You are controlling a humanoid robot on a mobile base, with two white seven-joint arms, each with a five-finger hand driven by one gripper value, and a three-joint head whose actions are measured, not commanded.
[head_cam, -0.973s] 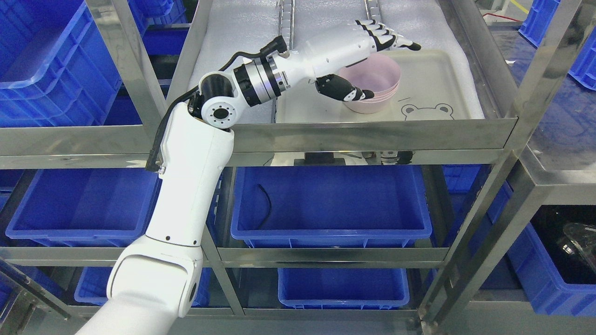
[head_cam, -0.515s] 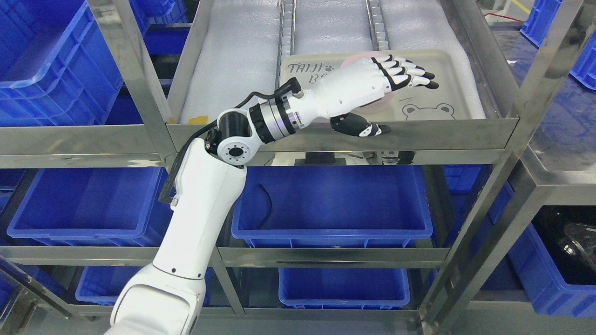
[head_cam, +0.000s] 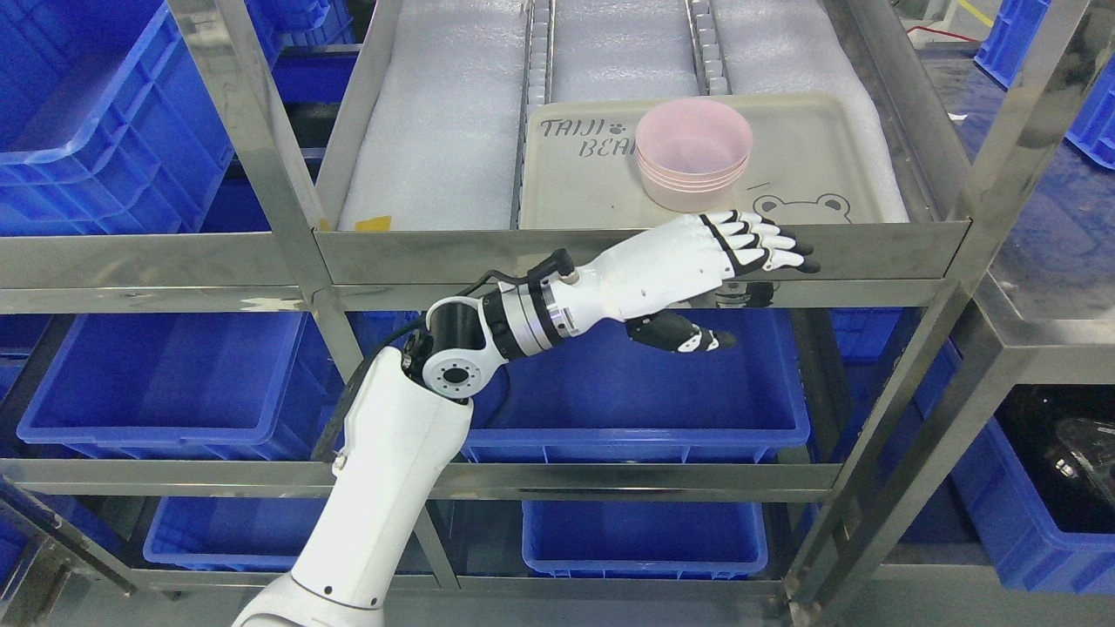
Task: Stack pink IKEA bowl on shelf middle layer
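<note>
A steel shelf (head_cam: 610, 248) is seen carrying a beige tray (head_cam: 801, 165) near its front right corner. Pink bowls (head_cam: 692, 161) are stacked at the tray's front edge. The left hand (head_cam: 697, 270) is held below the shelf's front edge, fingers (head_cam: 766, 248) spread, nothing gripped.

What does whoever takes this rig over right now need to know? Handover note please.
Left hand: open, empty, in front of the shelf's front rail, below the tray level.
Right hand: not in view.
Pink bowls: nested in one upright stack on the beige tray, which lies on the foam-lined shelf; nothing touches them.
Done: the bowl is stacked and released.
Left: probably only bringing the left arm clear of the shelf frame; no other loose pink bowl shows.
</note>
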